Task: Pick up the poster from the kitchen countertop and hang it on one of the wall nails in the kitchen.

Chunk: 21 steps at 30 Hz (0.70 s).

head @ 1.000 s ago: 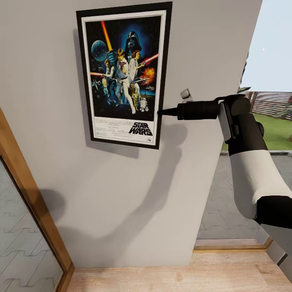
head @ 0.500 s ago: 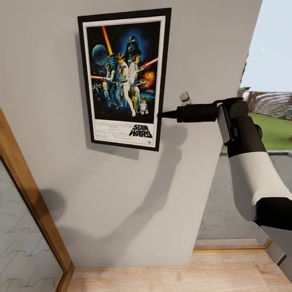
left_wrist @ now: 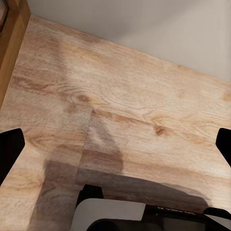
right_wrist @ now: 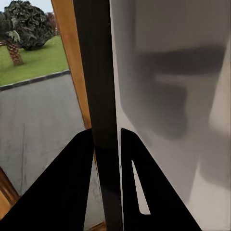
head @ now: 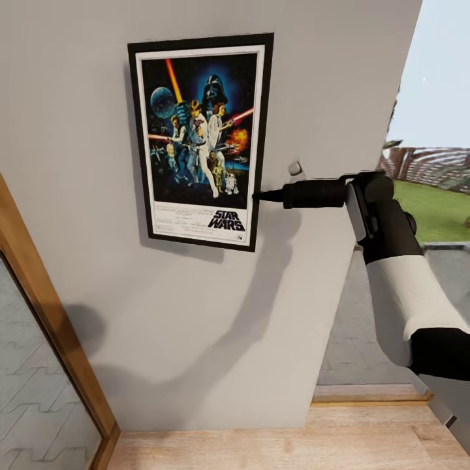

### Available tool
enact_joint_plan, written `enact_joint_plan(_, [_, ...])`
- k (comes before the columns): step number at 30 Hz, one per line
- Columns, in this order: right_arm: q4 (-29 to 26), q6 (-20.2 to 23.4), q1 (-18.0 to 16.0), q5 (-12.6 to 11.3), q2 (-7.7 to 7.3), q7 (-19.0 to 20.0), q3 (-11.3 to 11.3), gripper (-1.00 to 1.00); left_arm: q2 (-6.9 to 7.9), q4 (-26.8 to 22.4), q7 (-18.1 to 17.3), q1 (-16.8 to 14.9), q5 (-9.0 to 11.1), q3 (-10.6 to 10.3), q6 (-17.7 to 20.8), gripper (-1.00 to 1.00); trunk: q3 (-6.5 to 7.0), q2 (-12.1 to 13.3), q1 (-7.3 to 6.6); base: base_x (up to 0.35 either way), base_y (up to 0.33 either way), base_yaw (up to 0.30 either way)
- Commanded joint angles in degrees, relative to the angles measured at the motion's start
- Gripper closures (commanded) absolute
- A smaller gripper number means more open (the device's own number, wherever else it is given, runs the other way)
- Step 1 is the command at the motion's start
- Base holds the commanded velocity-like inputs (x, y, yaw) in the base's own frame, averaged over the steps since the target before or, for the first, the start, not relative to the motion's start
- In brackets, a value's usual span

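Observation:
The Star Wars poster [head: 199, 140] stands upright against the grey wall [head: 196, 326], black frame and white border facing me. My right gripper [head: 258, 195] reaches in from the right and is shut on the frame's right edge near the lower corner. In the right wrist view the black frame edge [right_wrist: 102, 96] runs between the two dark fingers [right_wrist: 67, 192], which press it from both sides. A small grey piece [head: 296, 168] shows just above the gripper's barrel; what it is I cannot tell. My left gripper [left_wrist: 115, 144] hangs open over the wooden floor. The kitchen countertop is out of view.
A wooden door frame with glass [head: 46, 313] borders the wall on the left. Right of the wall's edge, a glazed opening [head: 372, 313] looks out on paving and grass. Light wood floor [head: 261, 447] runs along the wall's foot.
The poster has come down the wall, with its top edge dropping more than its bottom edge. The right arm and gripper have lowered with it. The camera has stayed still.

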Motion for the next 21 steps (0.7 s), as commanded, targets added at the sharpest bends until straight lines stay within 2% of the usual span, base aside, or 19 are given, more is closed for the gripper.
enact_joint_plan(1, [-0.01, 0.12, 0.10, -0.19, -0.04, 0.16, 0.07, 1.00, 0.02, 0.06, -0.15, -0.06, 0.41, -0.48, -0.26, -1.00, -0.14, -0.14, 0.04, 0.000, 0.000, 0.000])
enact_joint_plan(9, [-0.03, -1.50, 2.04, -0.15, -0.04, 2.61, 0.04, 1.00, 0.02, 0.06, -0.15, -0.06, 0.41, -0.48, -0.26, -1.00, -0.14, -0.14, 0.04, 0.000, 0.000, 0.000])
enact_joint_plan(21, [-1.24, -1.71, 4.23, -0.15, -0.04, 3.00, 0.06, 1.00, 0.02, 0.06, -0.14, -0.06, 0.41, -0.48, -0.26, -1.00, -0.14, -0.14, 0.04, 0.000, 0.000, 0.000])
